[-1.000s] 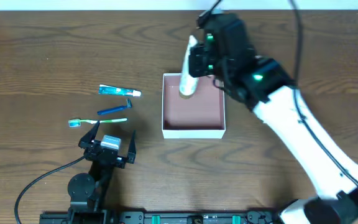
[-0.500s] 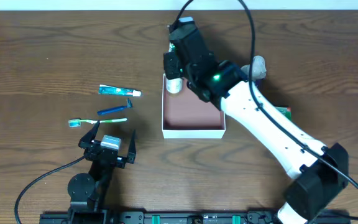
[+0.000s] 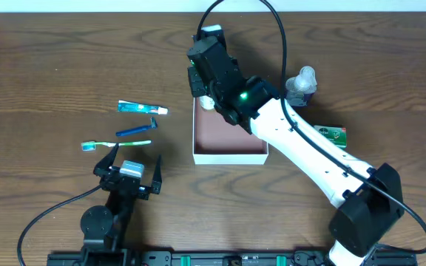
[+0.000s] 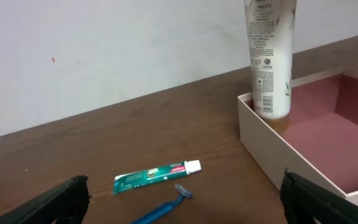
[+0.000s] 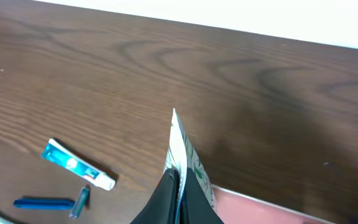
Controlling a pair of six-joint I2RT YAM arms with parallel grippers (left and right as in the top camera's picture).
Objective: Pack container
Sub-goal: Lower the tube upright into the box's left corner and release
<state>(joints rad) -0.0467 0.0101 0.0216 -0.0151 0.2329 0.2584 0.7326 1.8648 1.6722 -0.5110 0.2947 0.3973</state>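
Observation:
The container (image 3: 230, 154), a shallow white box with a reddish-pink inside, sits mid-table. A white lotion tube (image 4: 270, 56) stands upright, cap down, in its far-left corner. My right gripper (image 5: 178, 178) is shut on the tube's flat crimped end (image 5: 178, 142) from above. In the overhead view the right arm hides most of the tube (image 3: 208, 103). My left gripper (image 3: 135, 154) rests open near the front left of the table, holding nothing. Its fingers (image 4: 64, 200) frame the view toward the box.
Left of the box lie a green-and-white toothpaste tube (image 3: 143, 108), a blue razor (image 3: 135, 131) and a toothbrush (image 3: 117, 144). To the box's right stand a clear bottle (image 3: 302, 83) and a green packet (image 3: 332, 134). The left arm's cable (image 3: 46, 218) trails at the front.
The right arm has swung left with the tube, from the box's back middle to its far-left corner. That uncovered the bottle and the green packet. The left arm has not moved.

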